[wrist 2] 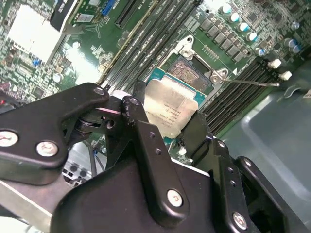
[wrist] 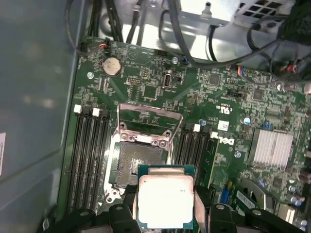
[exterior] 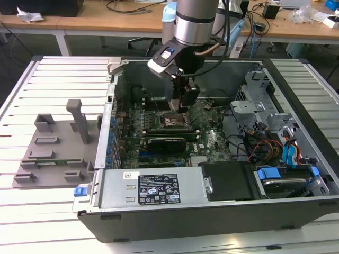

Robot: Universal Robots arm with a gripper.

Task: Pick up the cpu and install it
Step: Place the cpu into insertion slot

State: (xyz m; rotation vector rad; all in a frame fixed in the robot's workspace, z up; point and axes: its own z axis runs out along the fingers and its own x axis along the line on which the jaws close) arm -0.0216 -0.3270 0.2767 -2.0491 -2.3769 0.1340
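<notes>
Arm: gripper (exterior: 183, 107) was inside the open pc case (exterior: 212, 218), pointed down over the motherboard (exterior: 214, 138), directly above the socket (exterior: 175, 120) in the exterior view.
Gripper state: black fingers (wrist 2: 137, 119) were clamped on two opposite edges of the cpu (wrist 2: 170, 109); same grip in the first wrist view, gripper (wrist: 165, 209) w/ the chip between the tips.
Cpu: silvery lid up, green rim showing, held roughly flat; not seated. In the first wrist view the cpu (wrist: 164, 193) overlapped one edge of the socket (wrist: 141, 162), most of the socket uncovered.
Socket: bare contact area visible in both wrist views, socket (wrist 2: 192, 73) open; metal hold-down frame (wrist: 150, 114) was flipped up off it; thin wire lever (wrist 2: 252, 82) stuck out to one side.
Board: memory slots (wrist: 90, 150) ran along both sides of the socket; coin battery (wrist: 112, 65) and finned heatsink (wrist: 272, 145) sat well apart from it.
Case: lay on its side, lid off, on a white slatted table (exterior: 53, 74).
Other: grey fixture tray (exterior: 53, 153) w/ upright post (exterior: 79, 120) sat on the table just beside the case, on the exterior view's left.
</notes>
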